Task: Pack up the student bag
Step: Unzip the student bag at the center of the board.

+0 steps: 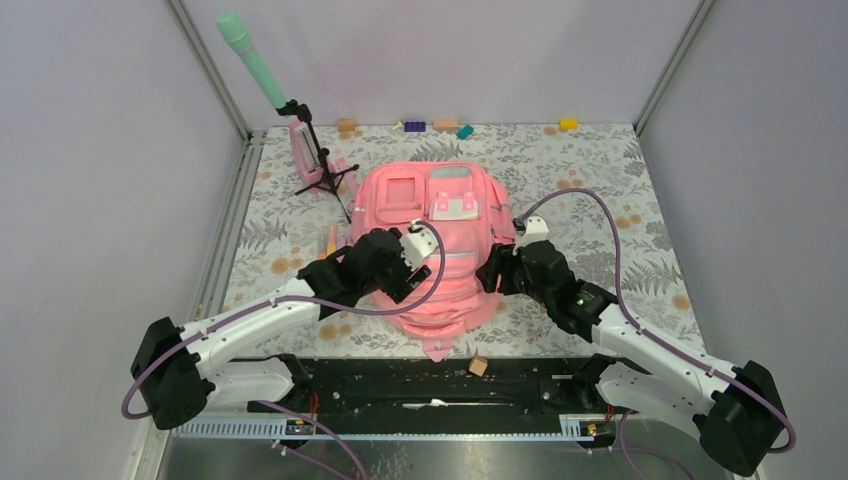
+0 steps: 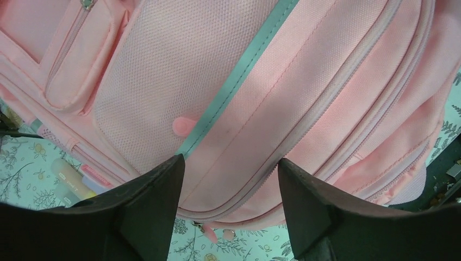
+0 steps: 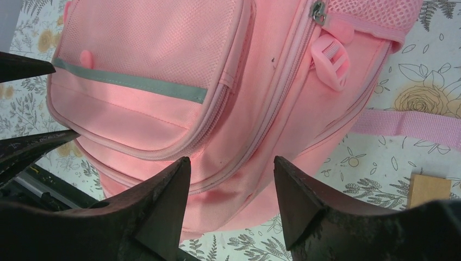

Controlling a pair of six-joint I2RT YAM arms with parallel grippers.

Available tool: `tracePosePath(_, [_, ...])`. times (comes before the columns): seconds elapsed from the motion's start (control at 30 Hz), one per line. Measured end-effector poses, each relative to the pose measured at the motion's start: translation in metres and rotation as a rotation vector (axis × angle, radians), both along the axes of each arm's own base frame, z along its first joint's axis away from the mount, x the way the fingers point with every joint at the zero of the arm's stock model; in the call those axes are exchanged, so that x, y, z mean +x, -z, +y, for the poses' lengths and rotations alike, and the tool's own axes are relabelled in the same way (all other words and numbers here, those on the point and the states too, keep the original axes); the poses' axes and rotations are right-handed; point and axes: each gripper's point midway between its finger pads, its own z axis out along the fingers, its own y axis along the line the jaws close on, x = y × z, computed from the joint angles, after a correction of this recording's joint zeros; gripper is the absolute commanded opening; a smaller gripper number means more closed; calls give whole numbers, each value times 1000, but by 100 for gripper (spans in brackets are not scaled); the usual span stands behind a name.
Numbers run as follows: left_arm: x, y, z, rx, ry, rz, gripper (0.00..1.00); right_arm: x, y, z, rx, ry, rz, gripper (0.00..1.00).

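The large soft pink fabric backpack [image 1: 460, 230] lies front side up on the floral-patterned counter [image 1: 600, 200], between the two end effectors. The left end effector [image 2: 231, 160] stands at a middling width with nothing clamped. The curved pink zip tracks of the front pocket run just beyond its fingertips, and a small pink zip pull [image 2: 209, 235] lies on the near side of the gap between them. The right end effector [image 3: 232, 159] is likewise apart and empty, poised over the bag's lower corner.

The likeliest slip, in my judgement, is that the fingers pinch loose fabric instead of a pull, because the cloth is soft and the tab is small. The bag looks limp and unanchored, so a tug from one arm could drag it across the counter rather than open a zip, unless the other arm pins it. The arms also work close together, so they could knock into each other.

Every zip in view appears shut. A grey reflective strip [image 2: 239, 70] crosses the mesh-textured pocket. To the right of the right end effector sit a pink plastic buckle [image 3: 334, 60] and a pink webbing strap [image 3: 407, 122]. A pale marker pen [image 2: 70, 176] lies to the left of the left end effector, beside the bag's edge.
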Motion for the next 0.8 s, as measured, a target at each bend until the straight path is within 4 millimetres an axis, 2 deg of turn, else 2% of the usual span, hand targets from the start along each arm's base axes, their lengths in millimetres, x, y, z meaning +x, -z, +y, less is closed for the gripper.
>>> tracePosePath(0.23, [3, -2, 1, -5, -21, -11, 66, -4, 8, -3, -3, 4, 14, 64])
tracePosePath(0.5, [5, -14, -1, -39, -16, -45, 69, -5, 10, -4, -4, 4, 18, 63])
tracePosePath(0.6, [5, -13, -1, -35, -16, -43, 67, -5, 10, -4, 0, 7, 21, 63])
tracePosePath(0.7, [5, -7, -1, -21, -20, -31, 61, -6, 10, -3, 5, 12, 27, 62])
tracePosePath(0.8, [8, -2, -1, -6, -36, -33, 67, -6, 11, -3, 21, 25, 39, 61])
